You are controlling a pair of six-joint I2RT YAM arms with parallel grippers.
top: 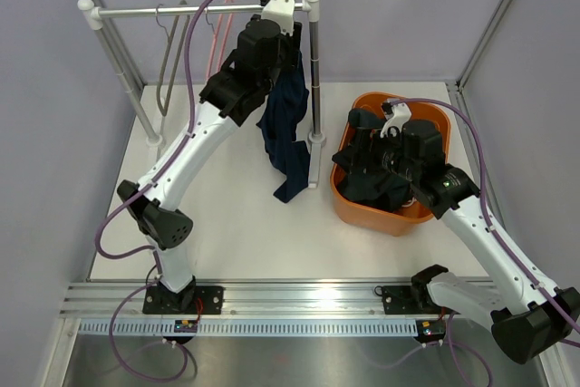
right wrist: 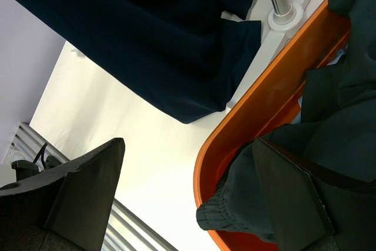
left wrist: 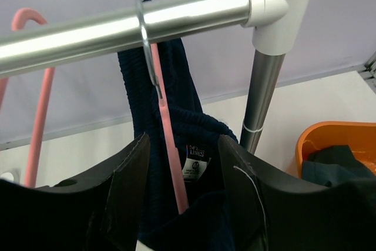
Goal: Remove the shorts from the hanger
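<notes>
Dark navy shorts (top: 285, 133) hang from a pink hanger (left wrist: 167, 145) hooked on the silver rail (left wrist: 117, 27) near its right post. My left gripper (left wrist: 183, 139) is raised at the rail, jaws apart, with the navy waistband (left wrist: 176, 116) and the hanger's stem between them. In the top view the left gripper (top: 288, 43) hides the hanger. Charcoal shorts (top: 372, 183) lie in the orange tub (top: 349, 206). Over the tub's left rim (right wrist: 264, 110) my right gripper (right wrist: 188, 142) stands wide open, one finger above the table, the other above the charcoal shorts (right wrist: 341, 139). The navy hem (right wrist: 147, 45) hangs beside it.
An empty grey hanger (top: 166, 61) and an empty pink hanger (top: 215, 43) hang further left on the rail. The rack's right post (top: 314, 70) and its base (top: 316, 140) stand between the navy shorts and the tub. A slotted metal rail (top: 290, 324) runs along the near edge.
</notes>
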